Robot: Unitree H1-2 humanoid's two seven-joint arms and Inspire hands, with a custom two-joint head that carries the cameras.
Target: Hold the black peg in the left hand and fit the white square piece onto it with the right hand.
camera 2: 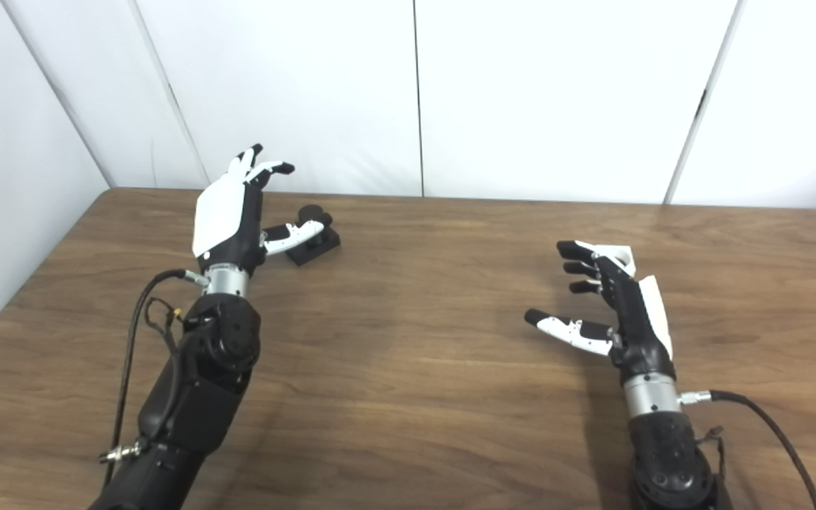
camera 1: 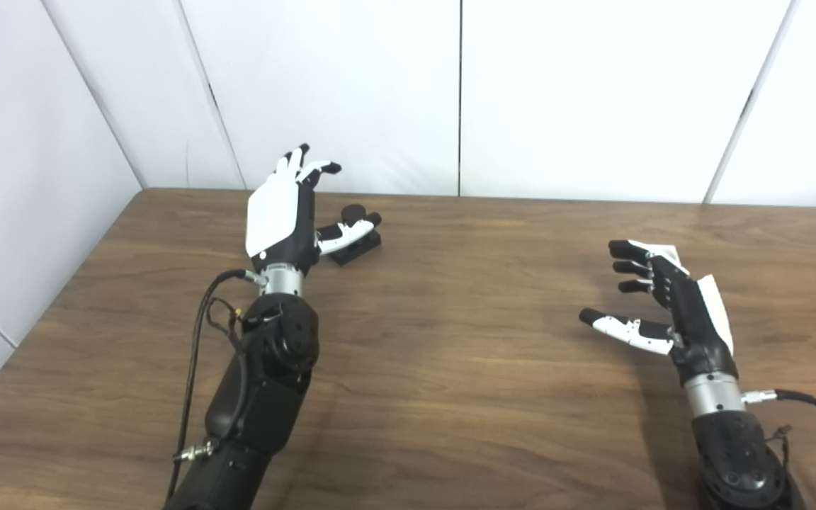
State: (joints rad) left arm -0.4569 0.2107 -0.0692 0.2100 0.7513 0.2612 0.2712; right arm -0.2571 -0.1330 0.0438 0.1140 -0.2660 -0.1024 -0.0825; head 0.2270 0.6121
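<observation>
Spreading my left hand point(camera 1: 282, 219) fingers beside the black peg point(camera 1: 355, 243) near the bench point(camera 1: 450, 368) far edge; my right hand point(camera 1: 670, 304) is hovering open, fingers apart, with bare wood between.

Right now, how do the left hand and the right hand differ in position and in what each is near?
The left hand reaches toward the table's far side, its thumb just over the black peg; the right hand hangs nearer the camera, away from the peg. The left hand shows its white back; the right hand shows mostly its dark palm side. A white piece shows only behind the right hand's fingers. Both hands are open, holding nothing.
</observation>
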